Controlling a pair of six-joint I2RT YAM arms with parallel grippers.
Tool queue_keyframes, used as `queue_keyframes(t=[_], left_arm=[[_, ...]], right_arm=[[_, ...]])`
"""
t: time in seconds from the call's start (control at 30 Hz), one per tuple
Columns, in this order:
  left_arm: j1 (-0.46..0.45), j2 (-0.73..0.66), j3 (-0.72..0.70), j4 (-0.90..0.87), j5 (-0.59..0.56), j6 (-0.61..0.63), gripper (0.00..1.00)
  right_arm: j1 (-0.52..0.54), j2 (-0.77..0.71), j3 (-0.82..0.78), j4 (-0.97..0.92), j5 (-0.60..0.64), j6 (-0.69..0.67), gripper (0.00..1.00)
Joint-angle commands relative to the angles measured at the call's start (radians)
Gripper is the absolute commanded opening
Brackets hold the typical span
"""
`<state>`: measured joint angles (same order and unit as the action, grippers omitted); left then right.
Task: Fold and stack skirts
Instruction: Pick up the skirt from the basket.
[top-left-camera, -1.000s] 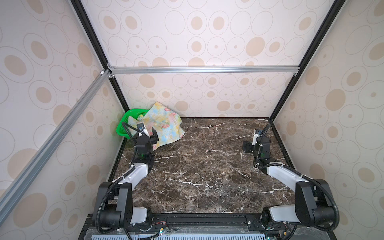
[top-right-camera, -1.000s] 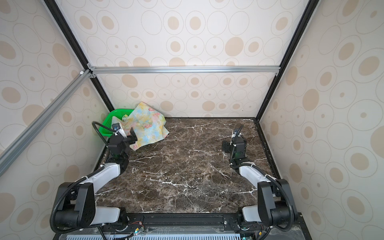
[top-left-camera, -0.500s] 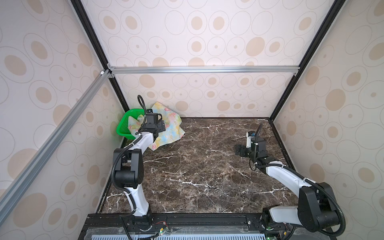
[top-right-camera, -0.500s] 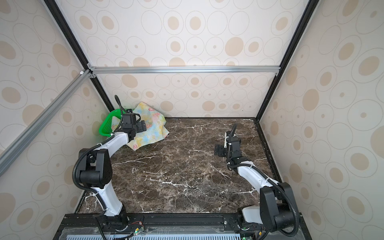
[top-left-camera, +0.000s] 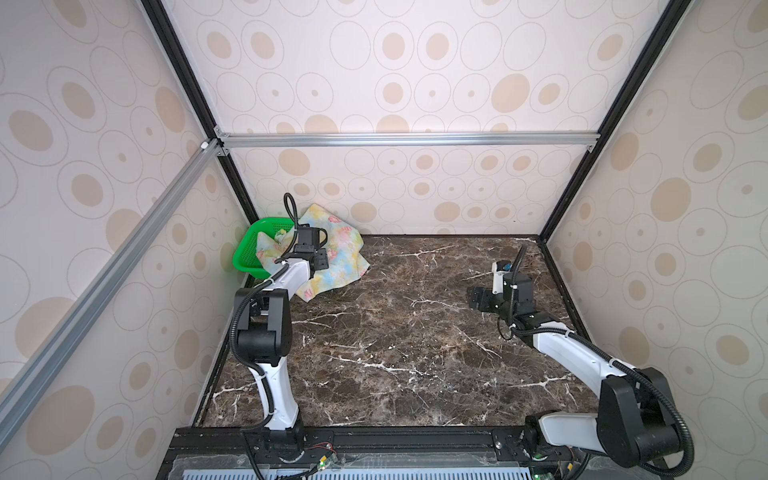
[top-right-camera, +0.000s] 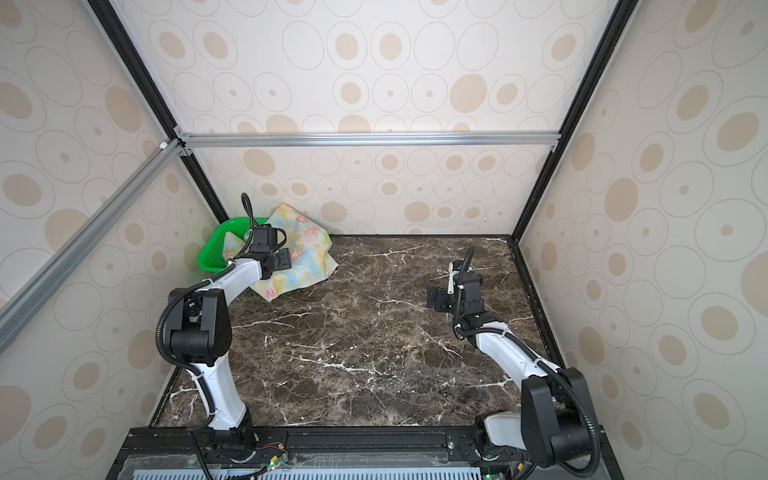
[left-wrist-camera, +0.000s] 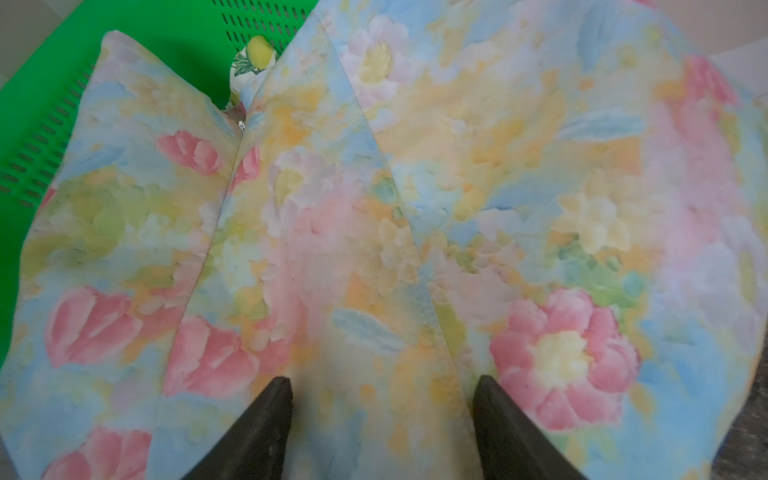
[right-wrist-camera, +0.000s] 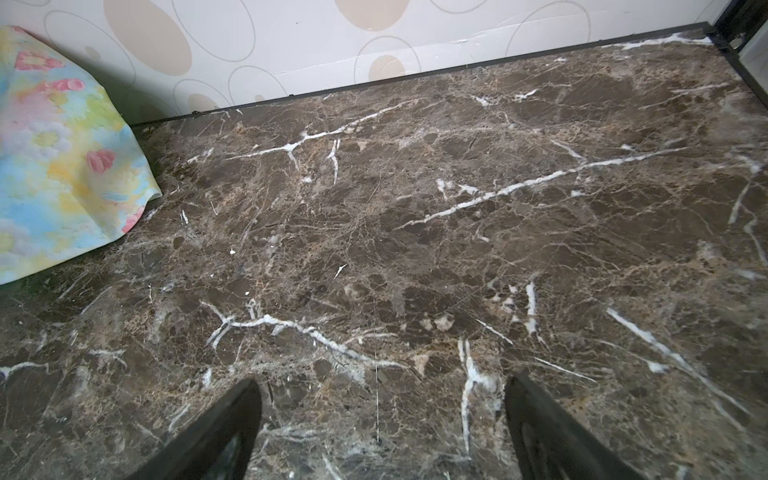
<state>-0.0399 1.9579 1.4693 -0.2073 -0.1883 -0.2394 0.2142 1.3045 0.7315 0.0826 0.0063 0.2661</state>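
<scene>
Pastel floral skirt (top-left-camera: 343, 259) (top-right-camera: 309, 259): lies left of centre in both top views, at the back left corner of the marble tabletop (top-left-camera: 415, 332). Drapes over the rim of the green perforated basket (top-left-camera: 248, 254) (top-right-camera: 211, 254) and spreads onto the marble, with one corner reaching toward the frame's middle. Fills nearly the whole left wrist view (left-wrist-camera: 519, 187) in broad folds.

Lemon-print skirt (left-wrist-camera: 249, 62): peeks out only as a small patch at the top of the left wrist view, inside the basket (left-wrist-camera: 41, 104) and mostly buried under the floral cloth.

Left gripper (top-left-camera: 322, 259) (left-wrist-camera: 380, 380): sits low over the floral skirt, just beside the basket. Shows both dark fingers (left-wrist-camera: 266, 415) spread apart at the bottom of the wrist view, with a flat band of cloth between them and nothing pinched.

Right gripper (top-left-camera: 478, 299) (top-right-camera: 436, 299) (right-wrist-camera: 380, 384): hangs right of centre above bare marble, well apart from the skirts. Stands with jaws wide apart, holding nothing; catches the floral skirt (right-wrist-camera: 54, 166) at the left edge of its wrist view.
</scene>
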Motion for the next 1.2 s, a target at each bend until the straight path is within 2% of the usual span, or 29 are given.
queue_keyframes(t=[0.0, 0.1, 0.23, 0.27, 0.57, 0.77, 1.17], left_arm=[[0.005, 0.014, 0.034, -0.027, 0.010, 0.002, 0.57], [0.007, 0.012, 0.024, -0.016, 0.021, -0.007, 0.39], [0.007, -0.006, 0.019, -0.005, 0.011, -0.015, 0.03], [0.007, -0.016, 0.016, 0.004, 0.008, -0.017, 0.00], [0.006, -0.189, 0.071, -0.003, -0.007, -0.028, 0.00], [-0.007, -0.333, 0.151, -0.020, 0.055, -0.008, 0.00], [-0.175, -0.501, 0.306, -0.092, 0.214, 0.050, 0.00]], right_arm=[[0.002, -0.027, 0.009, 0.019, -0.024, 0.007, 0.95], [0.004, -0.027, 0.007, 0.032, -0.034, 0.015, 0.95], [0.004, -0.028, 0.010, 0.034, -0.038, 0.021, 0.95], [0.005, -0.029, 0.012, 0.032, -0.037, 0.021, 0.95], [0.011, -0.048, 0.018, 0.022, -0.027, 0.017, 0.94], [0.017, -0.064, 0.029, 0.010, -0.017, 0.012, 0.94], [0.029, -0.139, 0.030, -0.025, -0.008, 0.010, 0.94]])
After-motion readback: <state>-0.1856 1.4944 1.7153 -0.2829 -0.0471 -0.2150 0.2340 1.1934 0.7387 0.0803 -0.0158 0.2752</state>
